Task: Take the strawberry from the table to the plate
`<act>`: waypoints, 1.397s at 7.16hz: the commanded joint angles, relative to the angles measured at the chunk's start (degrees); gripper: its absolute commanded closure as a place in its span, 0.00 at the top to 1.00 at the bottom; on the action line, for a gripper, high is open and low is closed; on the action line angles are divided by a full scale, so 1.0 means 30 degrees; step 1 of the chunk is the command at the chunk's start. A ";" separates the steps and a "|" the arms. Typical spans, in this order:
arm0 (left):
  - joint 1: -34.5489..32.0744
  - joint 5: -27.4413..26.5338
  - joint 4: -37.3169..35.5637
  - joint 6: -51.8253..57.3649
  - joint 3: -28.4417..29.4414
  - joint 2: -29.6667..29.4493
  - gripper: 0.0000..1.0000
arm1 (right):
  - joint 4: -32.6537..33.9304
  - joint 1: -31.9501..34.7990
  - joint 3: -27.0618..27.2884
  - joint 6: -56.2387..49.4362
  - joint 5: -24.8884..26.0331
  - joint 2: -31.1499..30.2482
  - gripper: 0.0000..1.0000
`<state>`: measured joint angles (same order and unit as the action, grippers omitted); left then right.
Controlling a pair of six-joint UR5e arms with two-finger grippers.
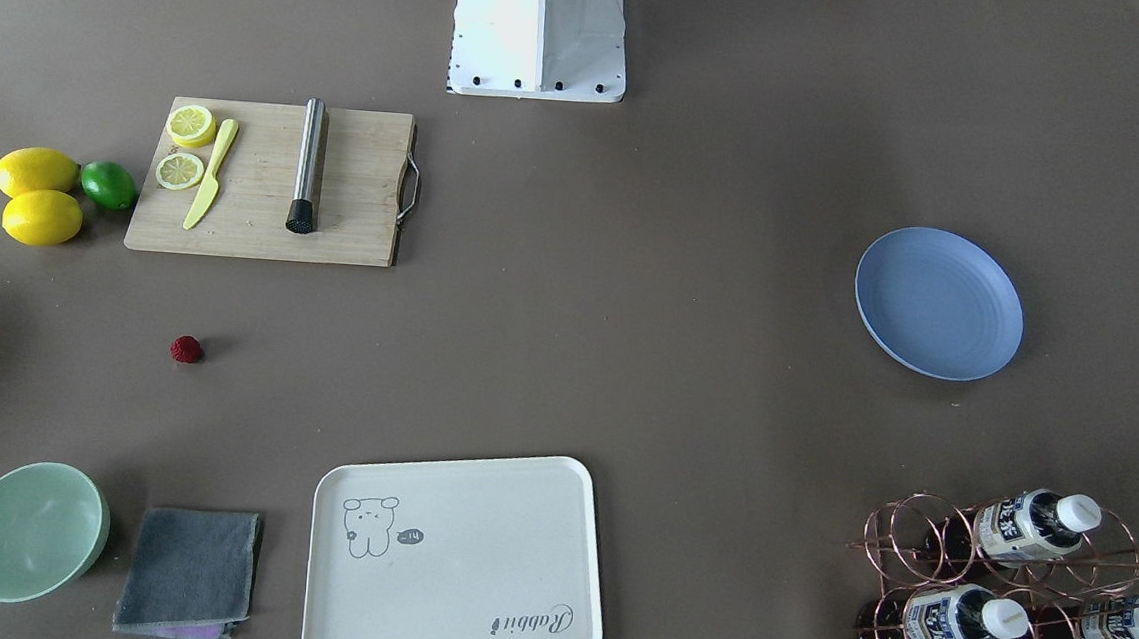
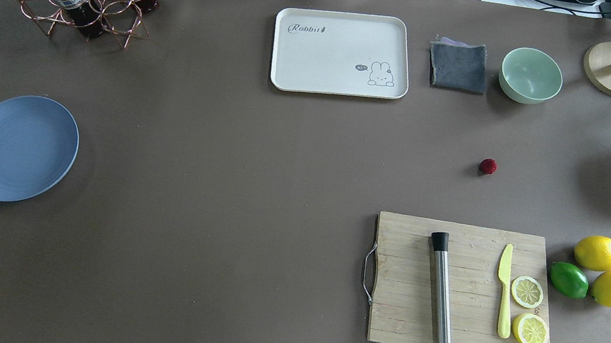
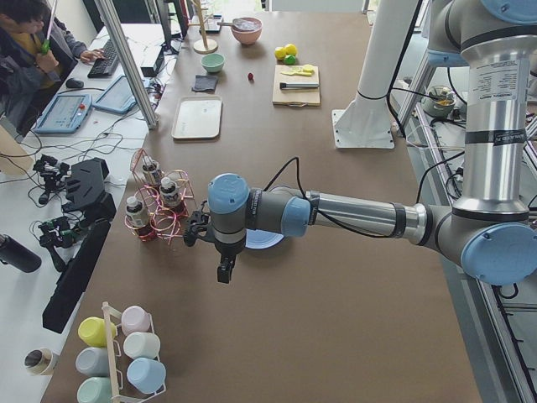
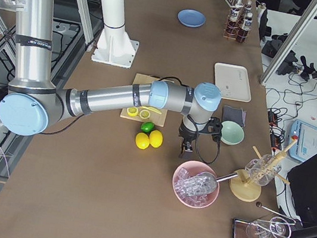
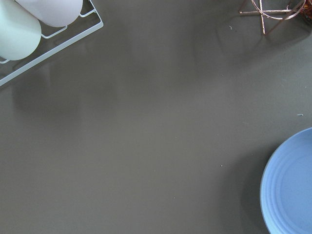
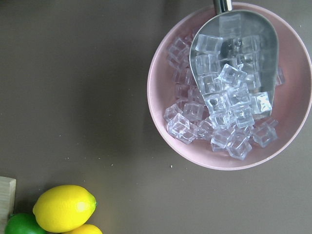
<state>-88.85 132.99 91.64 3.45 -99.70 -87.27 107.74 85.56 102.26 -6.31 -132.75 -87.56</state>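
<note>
I am watching the tiny dark-red bumpy strawberry (image 2: 487, 166) lying on the matte brown-grey table (image 2: 232, 185). In the overhead view it is sitting on the right half, between the wooden cutting board (image 2: 403, 281) on the near side and the mint-green bowl (image 2: 531, 76) on the far side, touching neither. The round light blue plate (image 2: 19, 148) is resting well apart from it, at the left of the table.

The left gripper (image 3: 225, 270) is hanging above the table beside that plate, near the copper wire bottle rack (image 3: 159, 210). The right gripper (image 4: 184, 153) is hanging above the table between the two yellow lemons (image 4: 149, 139) and the pink bowl of ice cubes (image 4: 196, 185). Only the side cameras are showing either gripper, so I cannot tell whether their fingers are parted or closed.
</note>
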 commanded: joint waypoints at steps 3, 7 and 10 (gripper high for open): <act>-0.0089 -0.0385 -0.2392 0.3272 0.0156 -0.0762 0.97 | -0.1831 -0.0016 -0.0802 -0.0181 0.0013 -0.1221 1.00; -0.0089 -0.0355 -0.2364 0.3185 0.0391 -0.0676 0.97 | -0.3013 -0.0016 -0.1422 -0.0093 0.0188 -0.1135 1.00; -0.0089 -0.0268 -0.2364 0.3038 0.0305 -0.0588 0.97 | -0.3043 -0.0016 -0.1392 0.0082 0.0951 -0.0988 1.00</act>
<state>-89.12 132.08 84.55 12.66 -98.52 -89.19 98.63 85.52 98.07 -6.24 -130.20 -90.68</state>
